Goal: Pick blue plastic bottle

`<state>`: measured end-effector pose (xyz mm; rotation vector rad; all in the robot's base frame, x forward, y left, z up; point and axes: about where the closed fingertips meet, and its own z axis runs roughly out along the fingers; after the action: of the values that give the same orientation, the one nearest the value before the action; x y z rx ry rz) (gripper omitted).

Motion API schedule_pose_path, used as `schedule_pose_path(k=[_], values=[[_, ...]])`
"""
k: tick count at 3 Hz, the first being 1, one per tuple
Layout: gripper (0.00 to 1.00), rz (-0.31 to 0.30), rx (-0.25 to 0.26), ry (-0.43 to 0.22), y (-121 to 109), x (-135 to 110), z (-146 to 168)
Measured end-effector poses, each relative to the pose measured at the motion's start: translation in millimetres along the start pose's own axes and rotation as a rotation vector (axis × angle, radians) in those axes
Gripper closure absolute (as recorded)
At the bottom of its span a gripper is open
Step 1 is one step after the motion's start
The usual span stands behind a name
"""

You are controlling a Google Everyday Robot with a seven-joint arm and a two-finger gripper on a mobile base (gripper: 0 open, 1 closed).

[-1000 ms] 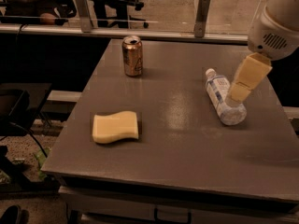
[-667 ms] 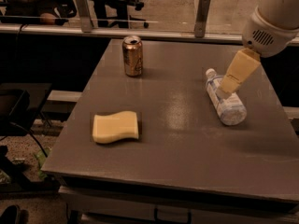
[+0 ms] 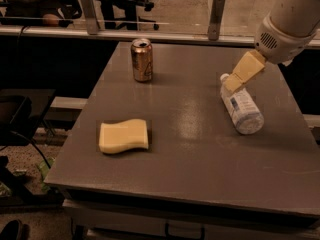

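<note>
I see my hand [image 3: 233,83], a tan wedge on the end of the white arm [image 3: 289,20], reaching down from the upper right over the far right part of the grey table [image 3: 200,154]. The hand is apart; I cannot tell whether it touches anything. The blue plastic bottle [image 3: 243,109] lies on its side on the table directly below the hand, its white cap at the hand's tip and its clear ribbed body with the pale label running from the hand toward the table's near edge. Well off to the left of the hand, near the far edge, a bronze drink can [image 3: 142,60] stands upright. Further left of the hand and nearer the front edge, a yellow sponge [image 3: 123,136] lies flat. Beyond the table, behind the hand, a railing with metal posts [image 3: 215,18] runs across
</note>
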<state>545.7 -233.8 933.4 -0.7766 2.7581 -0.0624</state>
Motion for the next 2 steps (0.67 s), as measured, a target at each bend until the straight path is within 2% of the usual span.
schedule_pose_path(k=[1, 2], values=[[0.0, 0.138, -0.003, 0.038, -13.0, 2.7, 29.7], [0.0, 0.192, -0.005, 0.073, -19.3, 3.6, 48.8]])
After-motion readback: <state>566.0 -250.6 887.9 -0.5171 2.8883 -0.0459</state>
